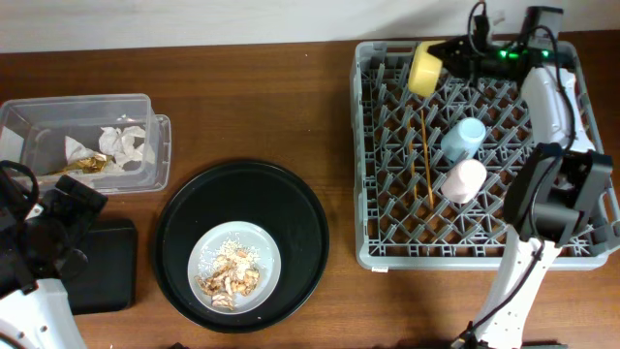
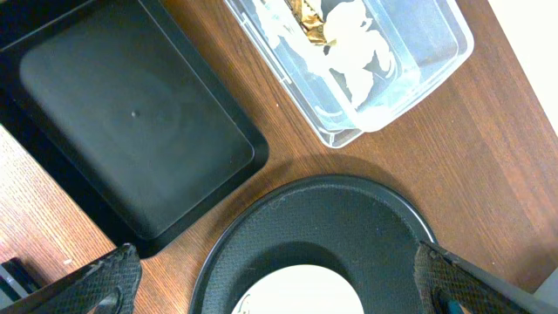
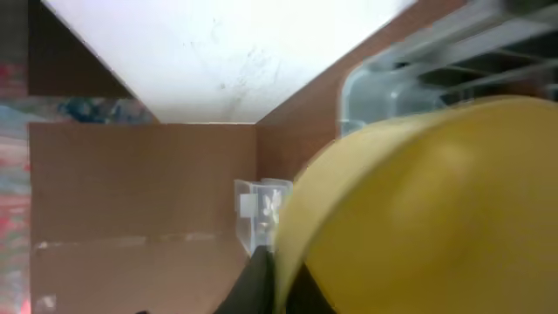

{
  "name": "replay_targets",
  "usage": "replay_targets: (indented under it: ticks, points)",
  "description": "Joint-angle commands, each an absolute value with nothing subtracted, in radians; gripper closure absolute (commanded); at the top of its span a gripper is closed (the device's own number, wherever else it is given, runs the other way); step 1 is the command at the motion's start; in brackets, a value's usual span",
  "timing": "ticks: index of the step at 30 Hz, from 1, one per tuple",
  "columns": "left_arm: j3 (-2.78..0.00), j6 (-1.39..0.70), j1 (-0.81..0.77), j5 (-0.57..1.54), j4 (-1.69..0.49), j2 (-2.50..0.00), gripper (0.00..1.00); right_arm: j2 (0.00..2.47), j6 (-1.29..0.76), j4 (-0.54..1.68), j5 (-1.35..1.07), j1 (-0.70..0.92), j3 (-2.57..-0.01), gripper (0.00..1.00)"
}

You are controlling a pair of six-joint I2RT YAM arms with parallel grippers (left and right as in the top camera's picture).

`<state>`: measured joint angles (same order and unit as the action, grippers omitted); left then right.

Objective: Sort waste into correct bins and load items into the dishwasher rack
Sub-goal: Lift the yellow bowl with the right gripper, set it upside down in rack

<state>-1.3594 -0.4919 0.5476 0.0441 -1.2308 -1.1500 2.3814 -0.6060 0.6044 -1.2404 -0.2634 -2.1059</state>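
— Where is everything lying?
— The large square grey plastic grid rack (image 1: 361,145) is standing right, the clear plastic rectangular tub (image 1: 39,126) far left, the flat black rectangular tray (image 1: 108,267) near left, the large round black tray (image 1: 291,218) between.
— And on them?
— A round grey-white plate (image 1: 260,242) is lying on the round tray, thin wooden chopsticks (image 1: 426,160) in the rack, a small yellow bowl (image 1: 423,70) held in my right gripper above its far left corner.

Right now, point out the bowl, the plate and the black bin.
bowl (image 1: 423,70): overhead view, its yellow outer wall.
plate (image 1: 237,230): overhead view, bare top rim.
black bin (image 2: 131,113): left wrist view, bare floor.
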Motion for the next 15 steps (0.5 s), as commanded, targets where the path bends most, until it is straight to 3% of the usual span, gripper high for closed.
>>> replay_targets:
  ticks: [1, 3, 8, 12, 15]
  points:
    - [-1.362, -0.501, 0.553, 0.037, -1.229, -1.150, 0.01, 2.362, -0.603, 0.665, -1.106, -0.289, -2.080, 0.77]
    - [-1.362, -0.501, 0.553, 0.037, -1.229, -1.150, 0.01, 2.349, -0.567, 0.733, -1.025, -0.302, -2.081, 0.69]
    - [-1.362, -0.501, 0.553, 0.037, -1.229, -1.150, 0.01, 2.243, -0.467, 0.992, -0.712, -0.350, -2.192, 0.67]
    - [-1.362, -0.501, 0.553, 0.037, -1.229, -1.150, 0.01, 2.190, -0.424, 1.193, -0.491, -0.345, -2.389, 0.54]
    - [-1.362, -0.501, 0.553, 0.037, -1.229, -1.150, 0.01, 2.188, -0.377, 1.265, -0.459, -0.298, -2.476, 0.55]
